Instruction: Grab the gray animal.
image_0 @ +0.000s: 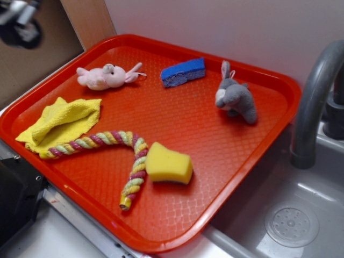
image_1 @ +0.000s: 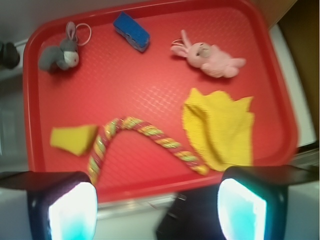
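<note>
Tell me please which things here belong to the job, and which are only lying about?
For the job:
gray animal
hand, open and holding nothing

Lying about on the red tray:
pink plush animal
blue sponge
yellow sponge
yellow cloth
braided rope

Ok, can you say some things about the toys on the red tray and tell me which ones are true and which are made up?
1. The gray animal sits near the tray's edge by the faucet. True.
2. The gripper is holding the gray animal. False: its fingers are spread wide and empty, hanging over the tray's near edge, far from the animal.
3. The blue sponge lies between the pink animal and the gray animal. True.
4. The yellow sponge sits on top of the yellow cloth. False: it lies on the red tray beside the rope, apart from the cloth.
5. One end of the rope rests at the yellow cloth. True.
</note>
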Tool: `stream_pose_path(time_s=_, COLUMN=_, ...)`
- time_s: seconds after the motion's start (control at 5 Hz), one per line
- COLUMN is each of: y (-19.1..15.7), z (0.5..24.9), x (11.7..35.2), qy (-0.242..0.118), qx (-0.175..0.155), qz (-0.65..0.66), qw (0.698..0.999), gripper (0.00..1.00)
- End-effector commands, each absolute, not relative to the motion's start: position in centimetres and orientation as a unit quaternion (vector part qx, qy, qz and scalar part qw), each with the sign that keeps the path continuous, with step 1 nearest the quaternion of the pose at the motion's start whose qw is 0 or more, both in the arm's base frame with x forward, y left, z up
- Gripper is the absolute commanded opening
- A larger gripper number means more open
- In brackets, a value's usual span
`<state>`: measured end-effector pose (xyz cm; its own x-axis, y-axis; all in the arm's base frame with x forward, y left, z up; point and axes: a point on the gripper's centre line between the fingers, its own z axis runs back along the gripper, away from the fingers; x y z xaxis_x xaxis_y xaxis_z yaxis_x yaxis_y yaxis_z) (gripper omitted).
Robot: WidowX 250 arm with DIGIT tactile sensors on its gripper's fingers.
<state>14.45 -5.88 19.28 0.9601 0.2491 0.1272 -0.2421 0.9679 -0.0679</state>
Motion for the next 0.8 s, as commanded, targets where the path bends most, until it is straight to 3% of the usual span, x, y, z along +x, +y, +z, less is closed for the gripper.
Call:
stream_pose_path(time_s=0.0, y=-11.5, z=14.7, x=20.0, qy=-0.085, qx=-0.115, qz=0.188, qw=0.972, gripper=1.0)
stream_pose_path(time_s=0.2, y=-12.2, z=12.8, x=23.3, qy=-0.08, qx=-0.16, qz=0.205, qw=0.962, gripper=1.0)
stream_pose_path(time_s=0.6, y=-12.0, z=10.6, x=29.9, qy=-0.091, qx=-0.208, qz=0.221, qw=0.948, gripper=1.0)
